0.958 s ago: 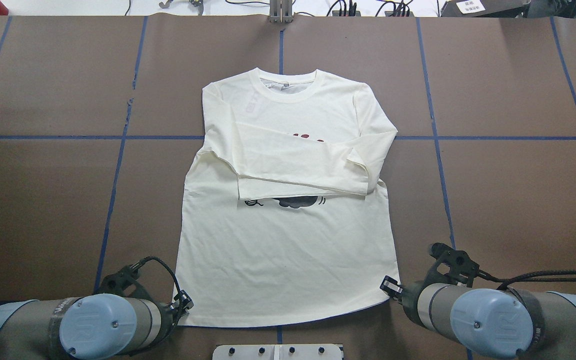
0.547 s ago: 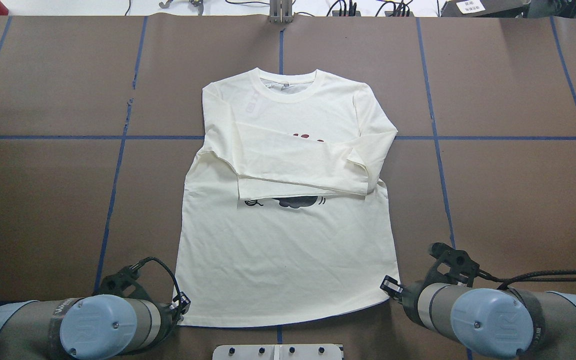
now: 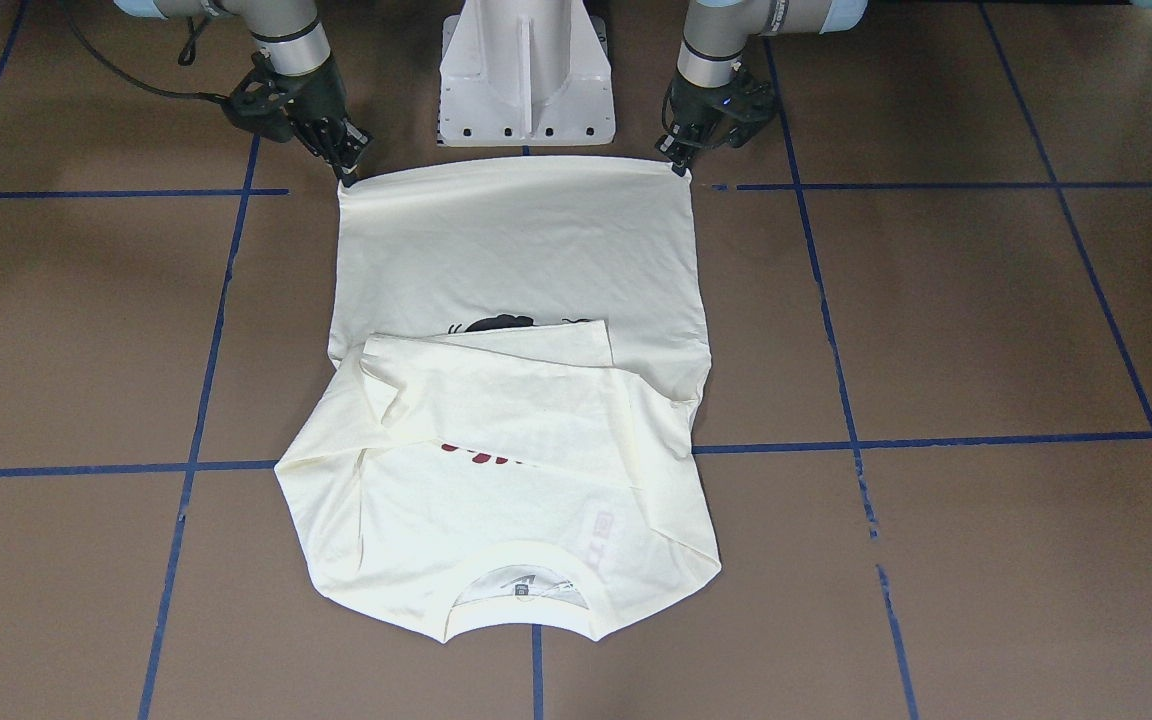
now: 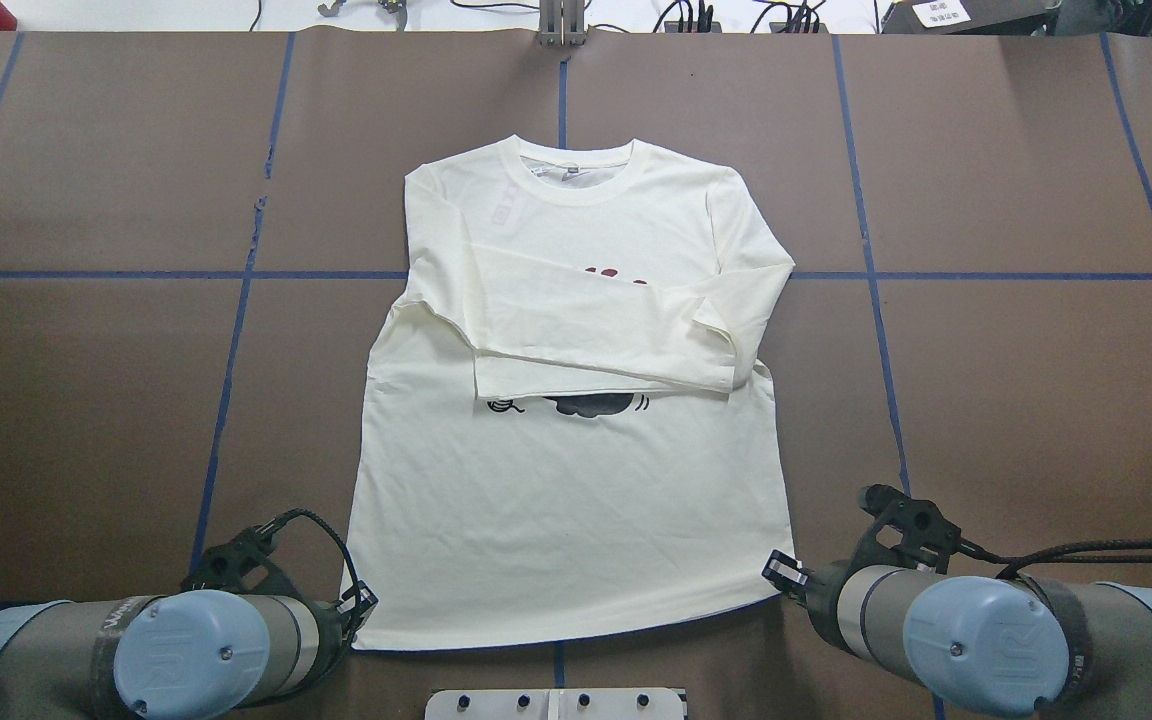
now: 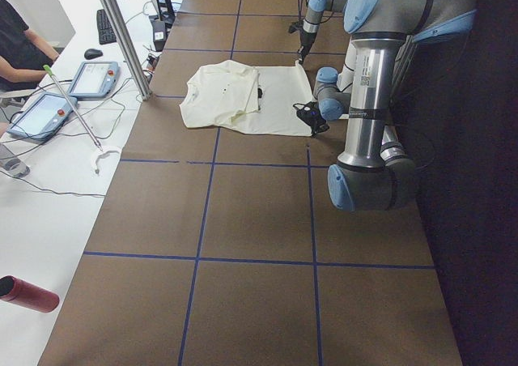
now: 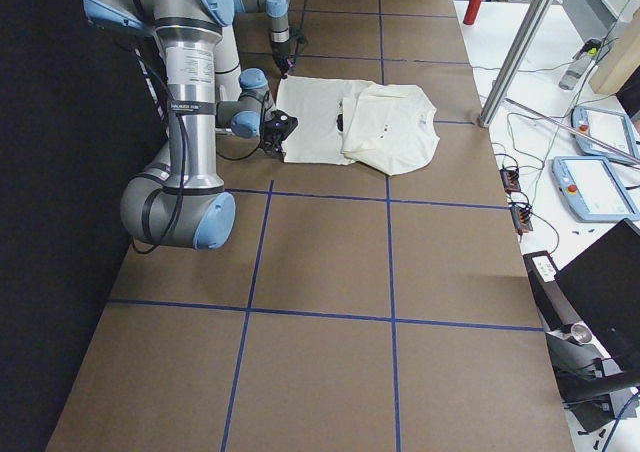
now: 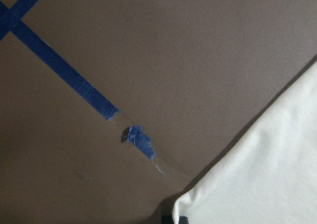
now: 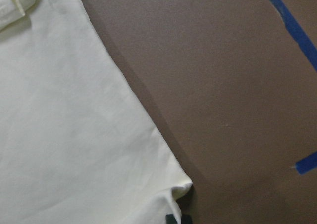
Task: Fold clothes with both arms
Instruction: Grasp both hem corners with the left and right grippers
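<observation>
The T-shirt (image 4: 566,520) lies lengthwise away from the robot, collar at the far end. The left claw (image 4: 363,604) and right claw (image 4: 780,571) each look pinched on a near hem corner

You've got the cream shirt (image 8: 74,125) filling 6 round to 11 o'clock, a folded cuff (image 8: 20,3) up at 11. Its corner puckers just above a dark fingertip (image 8: 177,219) at 6. The rest's brown table (image 8: 223,85), with blue tape (image 8: 292,23) at 1 and 4.

Brown table (image 4: 1036,150) w/ blue tape grid (image 4: 86,274); white desk (image 5: 48,172) beside.
</observation>
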Tool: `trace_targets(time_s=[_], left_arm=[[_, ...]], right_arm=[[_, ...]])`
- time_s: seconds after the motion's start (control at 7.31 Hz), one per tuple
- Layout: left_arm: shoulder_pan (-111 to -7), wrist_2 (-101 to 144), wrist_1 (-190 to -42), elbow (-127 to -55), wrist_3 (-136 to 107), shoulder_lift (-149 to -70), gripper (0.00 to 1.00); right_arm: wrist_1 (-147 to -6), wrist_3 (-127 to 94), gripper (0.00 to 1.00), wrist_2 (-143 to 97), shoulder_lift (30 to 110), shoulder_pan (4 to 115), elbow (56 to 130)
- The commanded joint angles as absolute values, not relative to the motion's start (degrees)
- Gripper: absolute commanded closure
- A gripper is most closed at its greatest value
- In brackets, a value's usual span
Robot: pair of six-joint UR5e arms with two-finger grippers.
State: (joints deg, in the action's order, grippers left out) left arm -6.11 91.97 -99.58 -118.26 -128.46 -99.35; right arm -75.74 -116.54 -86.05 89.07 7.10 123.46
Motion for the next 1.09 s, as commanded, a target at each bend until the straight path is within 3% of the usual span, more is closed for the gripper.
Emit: trace_targets(time_s=[0.0,0.41,0.96], left_arm=[[-6.07,91.93,-99.58,-124.67,-128.41,-99.23,1.00],[-5.36,92.46,-92.74,-137.52,-128.94,-99.84,1.00],[-2.92,93.87,-89.74,-143.51,-129.20,-99.58,1.00]], right_arm=[[-75.76,-116.02,1.00,-86.39,89.73,7.29,126.45],[-75.85,-115.93,1.00,-86.75,97.46,3.43,138.22],[-75.85,-116.02,1.00,-89.91,102.04,3.43,145.63]])
